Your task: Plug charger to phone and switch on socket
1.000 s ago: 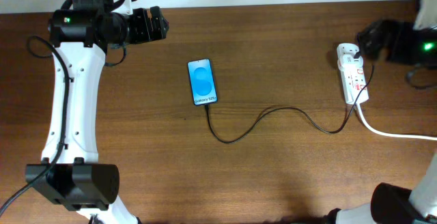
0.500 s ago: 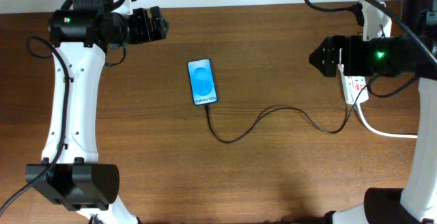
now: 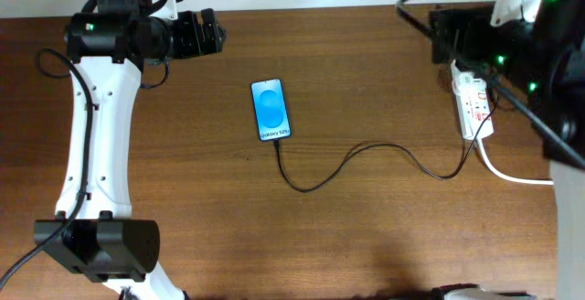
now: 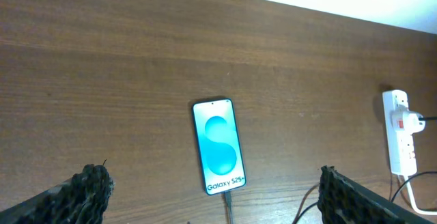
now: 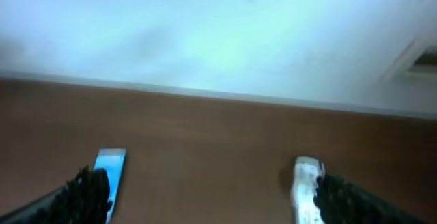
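Both claws gape wide, empty: left claw [image 3: 208,33] near the surface [image 3: 366,236]'s far-left corner, right claw [image 5: 212,195] far-right. The phone [image 3: 271,110] lies centrally, the charger [image 3: 366,149] touching its near end, running to the socket [image 3: 473,108] by the right edge.

- overhead: bright, even, sharp; soft shadows
- left wrist: sharp, evenly lit
- right wrist: blurred throughout, phone [image 5: 115,169] and socket [image 5: 305,181] smeared, pale bluish cast

Item: phone [image 4: 219,146], screen up. Lettering: a single line, "Galaxy S25+", in dark letters at the bottom of the blue display, below the lighter oval. It reads plainly in the left wrist view. From overhead the same line is small and barely legible.
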`<state>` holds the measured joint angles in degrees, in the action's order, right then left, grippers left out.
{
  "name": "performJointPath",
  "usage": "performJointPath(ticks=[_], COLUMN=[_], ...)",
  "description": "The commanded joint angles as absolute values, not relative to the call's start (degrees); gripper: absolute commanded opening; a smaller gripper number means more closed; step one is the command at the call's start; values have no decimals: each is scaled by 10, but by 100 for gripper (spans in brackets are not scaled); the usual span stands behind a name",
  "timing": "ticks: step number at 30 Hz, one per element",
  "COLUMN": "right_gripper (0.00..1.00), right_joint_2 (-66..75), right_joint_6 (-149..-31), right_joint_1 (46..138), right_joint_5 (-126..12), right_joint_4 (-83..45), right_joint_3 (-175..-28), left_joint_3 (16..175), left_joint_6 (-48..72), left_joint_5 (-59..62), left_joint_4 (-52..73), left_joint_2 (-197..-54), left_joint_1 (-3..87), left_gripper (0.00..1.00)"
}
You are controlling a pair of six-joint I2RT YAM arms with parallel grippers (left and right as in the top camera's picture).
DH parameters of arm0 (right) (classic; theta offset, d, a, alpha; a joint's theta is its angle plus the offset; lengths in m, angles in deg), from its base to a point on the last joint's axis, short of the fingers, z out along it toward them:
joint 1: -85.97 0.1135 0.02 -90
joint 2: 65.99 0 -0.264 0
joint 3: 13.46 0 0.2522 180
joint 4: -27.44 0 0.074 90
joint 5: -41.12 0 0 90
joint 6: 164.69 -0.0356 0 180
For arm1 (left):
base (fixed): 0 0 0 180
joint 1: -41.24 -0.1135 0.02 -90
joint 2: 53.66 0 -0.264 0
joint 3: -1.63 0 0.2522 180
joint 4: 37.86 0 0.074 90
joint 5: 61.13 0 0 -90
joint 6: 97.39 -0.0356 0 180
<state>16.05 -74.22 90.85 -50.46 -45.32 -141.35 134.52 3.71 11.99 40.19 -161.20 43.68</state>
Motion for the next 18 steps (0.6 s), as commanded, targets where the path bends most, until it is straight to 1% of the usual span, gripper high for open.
performJointPath(ticks=[1, 3, 6, 9, 13, 15, 18], right_gripper=[98, 99, 98, 98, 99, 99, 98], right_joint_2=[68, 18, -103, -208, -315, -362, -432], right_joint_6=[-734, -734, -735, -735, -735, -735, -735], right_joint_1=[911, 911, 911, 911, 905, 904, 904], right_joint_5=[-467, -466, -467, -466, -466, -464, -464], right_joint_4=[-345, -285, -128, -23, 113, 162, 172], right_joint_3=[-1240, -1152, -947, -781, -600, -530, -462], left_joint_3=[1347, 1347, 1347, 1347, 1346, 1347, 1347], left_joint_6=[28, 28, 28, 28, 28, 28, 28], left_joint_5=[124, 124, 124, 124, 124, 124, 124], left_joint_4=[403, 403, 403, 403, 403, 403, 403], left_joint_2=[-1614, -1614, -1614, -1614, -1614, -1614, -1614], left_joint_1=[437, 437, 437, 437, 437, 437, 437], left_gripper=[99, 100, 100, 100, 99, 99, 99])
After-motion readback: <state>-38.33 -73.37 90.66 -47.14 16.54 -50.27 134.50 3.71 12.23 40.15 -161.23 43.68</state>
